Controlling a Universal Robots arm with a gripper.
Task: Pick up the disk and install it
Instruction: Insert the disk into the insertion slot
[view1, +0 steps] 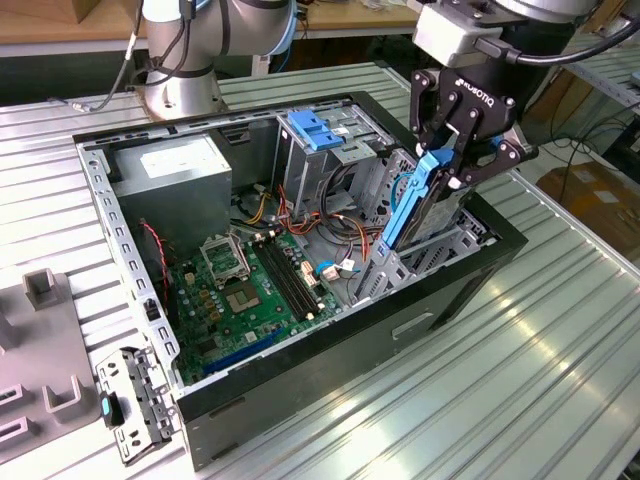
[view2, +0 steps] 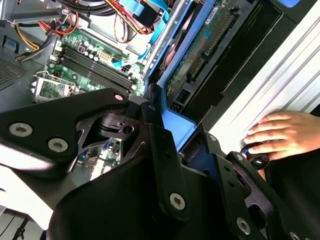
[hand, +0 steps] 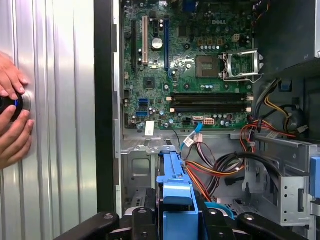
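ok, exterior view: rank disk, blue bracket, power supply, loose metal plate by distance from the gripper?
1. disk, clamped in the gripper.
2. blue bracket, atop the drive cage.
3. power supply, in the case at the exterior view's left.
4. loose metal plate, on the table outside it.

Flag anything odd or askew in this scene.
The disk, clamped in the gripper, stands on edge and leans, only partly down inside the case, not seated. Also, a person's hands rest on the table close beside the case.

Within case (view1: 300, 395), disk (view1: 408, 200) on edge
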